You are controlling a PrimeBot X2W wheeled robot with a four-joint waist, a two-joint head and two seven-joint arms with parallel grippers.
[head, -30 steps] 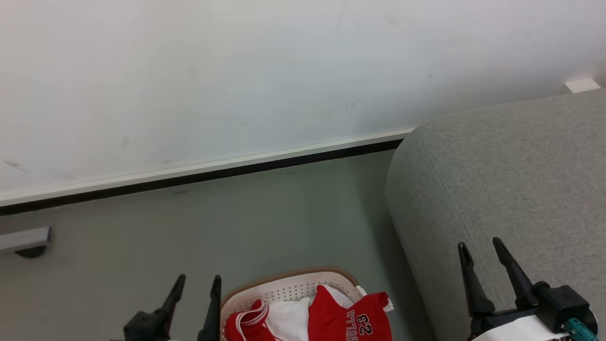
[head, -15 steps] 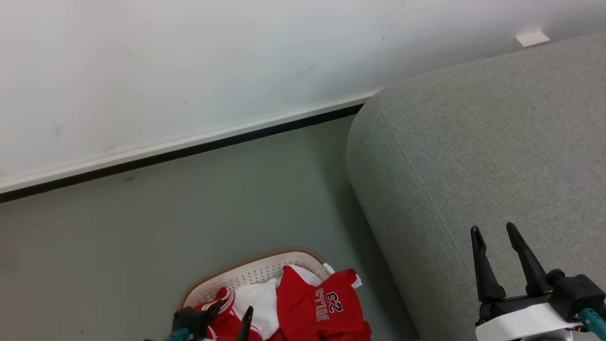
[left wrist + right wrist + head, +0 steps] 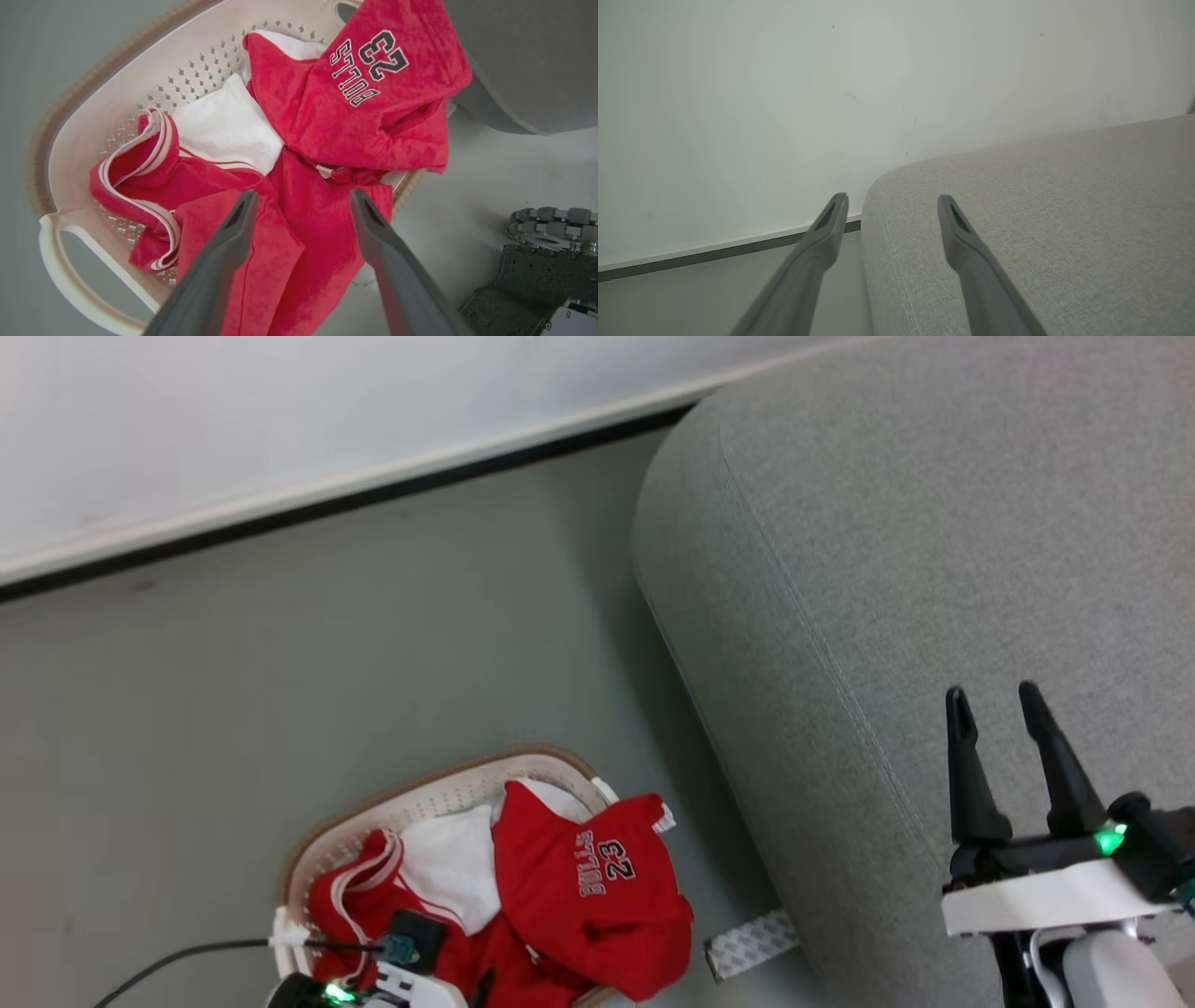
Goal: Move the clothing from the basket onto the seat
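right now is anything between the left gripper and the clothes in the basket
Nothing visible. The left gripper hangs open right above the clothing, which lies heaped in the basket with nothing over it. Whether it touches the fabric cannot be told.

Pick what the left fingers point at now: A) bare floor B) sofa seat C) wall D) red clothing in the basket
D: the left wrist view shows the open left gripper aimed at the red clothing lying in the basket.
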